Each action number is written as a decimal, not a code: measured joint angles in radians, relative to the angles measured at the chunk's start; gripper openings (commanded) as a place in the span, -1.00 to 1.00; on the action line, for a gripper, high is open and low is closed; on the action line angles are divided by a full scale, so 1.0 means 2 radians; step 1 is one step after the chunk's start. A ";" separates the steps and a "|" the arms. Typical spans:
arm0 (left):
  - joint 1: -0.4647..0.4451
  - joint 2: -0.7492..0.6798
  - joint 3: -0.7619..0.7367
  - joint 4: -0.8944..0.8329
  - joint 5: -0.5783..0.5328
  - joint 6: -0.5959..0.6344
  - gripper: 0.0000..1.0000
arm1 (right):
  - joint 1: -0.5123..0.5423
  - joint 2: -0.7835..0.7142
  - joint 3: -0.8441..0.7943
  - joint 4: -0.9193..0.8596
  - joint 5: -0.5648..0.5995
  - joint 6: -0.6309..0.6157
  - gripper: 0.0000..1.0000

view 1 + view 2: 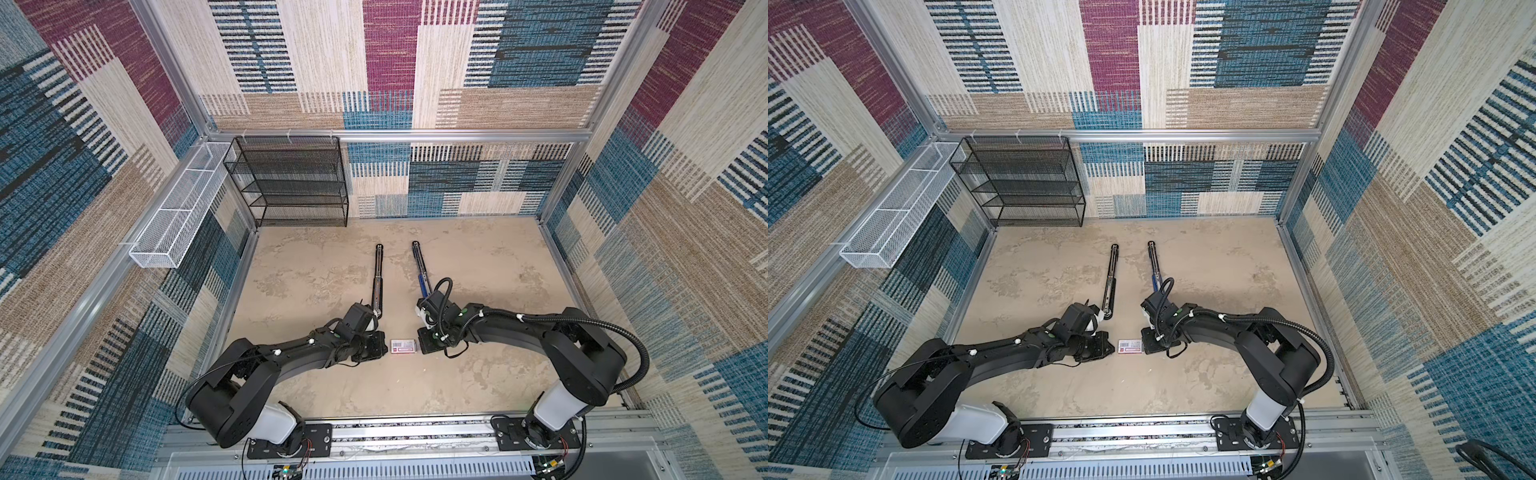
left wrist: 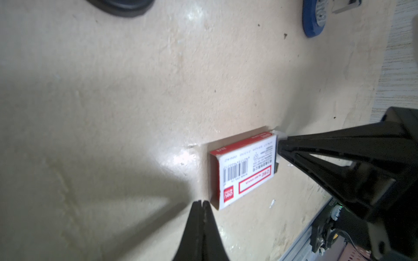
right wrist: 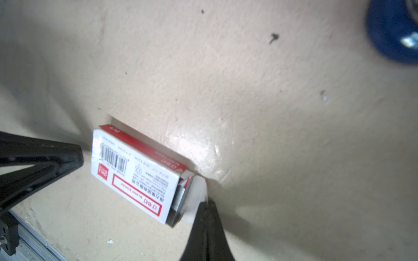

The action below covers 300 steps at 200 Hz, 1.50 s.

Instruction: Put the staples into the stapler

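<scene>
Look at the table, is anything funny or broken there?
Yes, one thing. The staple box is not closed. At the end beside the shut right gripper, a clear tray pokes out, a white flap sticks up bent, and the grey staples show inside. The box itself lies flat.

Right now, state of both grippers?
Left gripper: shut, empty, tips at the box end.
Right gripper: shut on the white flap sticking out of the box.
</scene>
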 measured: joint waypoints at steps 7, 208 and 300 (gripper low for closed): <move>0.000 0.000 0.001 0.000 0.000 0.000 -0.53 | 0.000 0.000 0.000 0.000 0.000 0.000 -0.96; 0.001 0.067 0.046 0.023 0.043 0.004 -1.00 | -0.001 0.000 0.000 0.000 -0.005 0.000 -0.97; 0.001 0.057 0.039 0.032 0.047 0.004 -1.00 | -0.009 -0.020 -0.022 0.008 0.004 0.001 -1.00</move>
